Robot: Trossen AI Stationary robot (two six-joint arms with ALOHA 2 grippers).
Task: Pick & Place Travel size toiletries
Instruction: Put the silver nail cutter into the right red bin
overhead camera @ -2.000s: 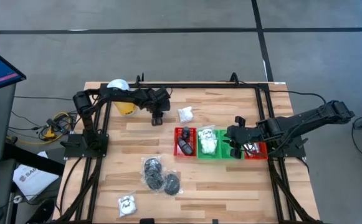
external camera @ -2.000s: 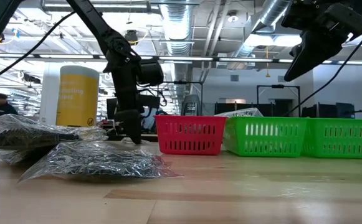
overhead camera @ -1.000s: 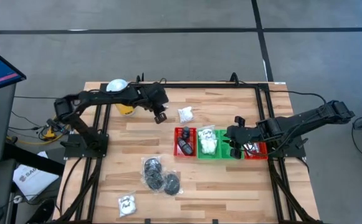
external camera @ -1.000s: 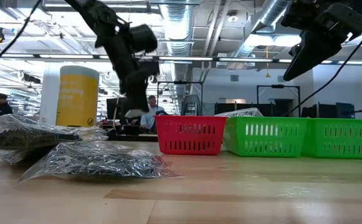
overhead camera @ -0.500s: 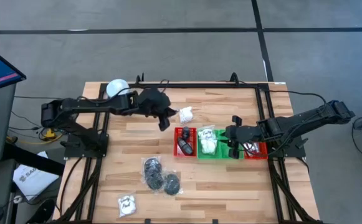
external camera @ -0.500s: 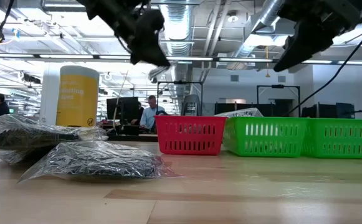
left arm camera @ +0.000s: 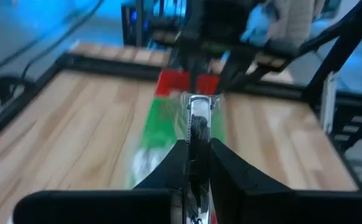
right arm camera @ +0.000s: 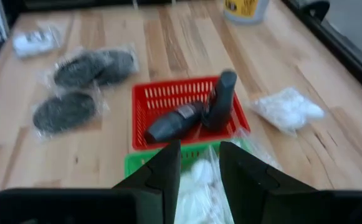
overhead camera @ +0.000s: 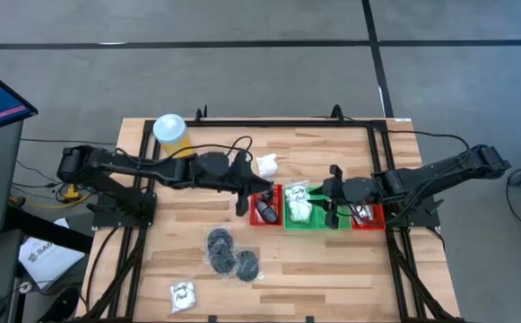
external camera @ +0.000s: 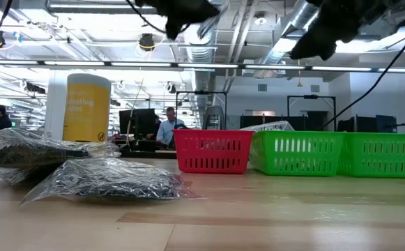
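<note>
My left gripper (overhead camera: 244, 205) hangs high over the wood just left of the red tray (overhead camera: 264, 205), shut on a slim toiletry item (left arm camera: 197, 121), clear with a dark piece inside and a silvery end. My right gripper (overhead camera: 328, 199) hovers open at the right end of the green tray (overhead camera: 300, 215), over the white sachets (right arm camera: 196, 177) lying in it. The red tray (right arm camera: 149, 93) holds dark pieces (right arm camera: 215, 106). A white sachet (overhead camera: 266, 164) lies on the table beyond the trays. Clear bags of black rounds (overhead camera: 229, 251) and another sachet (overhead camera: 182, 294) lie near the front. My left gripper pinches the slim item by its near end (left arm camera: 197, 135) between its two fingers. The fingers lie along it, nearly level and slanting a little down, pointing toward the table's right. The item sticks out past the fingertips, lifted clear of table and trays.
A yellow cylinder with a white lid (overhead camera: 170, 131) stands at the far left of the table. A second red tray (overhead camera: 368, 215) sits right of the green one, under my right arm. Black frame rails (overhead camera: 287, 123) border the table. Bare wood lies near the front right.
My left gripper has swung from beside the yellow cylinder toward the table's right and near side, over to the red tray. It has risen and tipped from pointing steeply down to nearly level, after closing on the item. My right gripper has tipped up a little.
</note>
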